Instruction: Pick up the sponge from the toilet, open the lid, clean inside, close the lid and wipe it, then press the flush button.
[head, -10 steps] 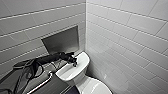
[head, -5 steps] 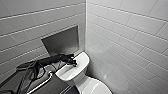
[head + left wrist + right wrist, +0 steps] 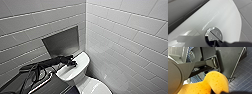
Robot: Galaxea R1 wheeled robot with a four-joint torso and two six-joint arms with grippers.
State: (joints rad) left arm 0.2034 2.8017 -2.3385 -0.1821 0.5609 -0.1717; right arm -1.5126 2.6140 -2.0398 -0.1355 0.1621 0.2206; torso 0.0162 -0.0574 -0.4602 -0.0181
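Right pincer (image 3: pixel 217 92) tight on porous orange sponge (image 3: pixel 215 80) with soft rounded lobes

head: high up, looking down into tiled corner at toilet (image 3: pixel 72 72) | left wrist: very close above flush button (image 3: pixel 213 34) | right wrist: close behind sponge (image 3: pixel 209 84), facing floor (image 3: pixel 243 78) | shared: head and left wrist both on toilet

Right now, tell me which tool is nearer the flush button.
Left. The left tool is at the flush button; the right tool holds the sponge elsewhere, over floor tiles.
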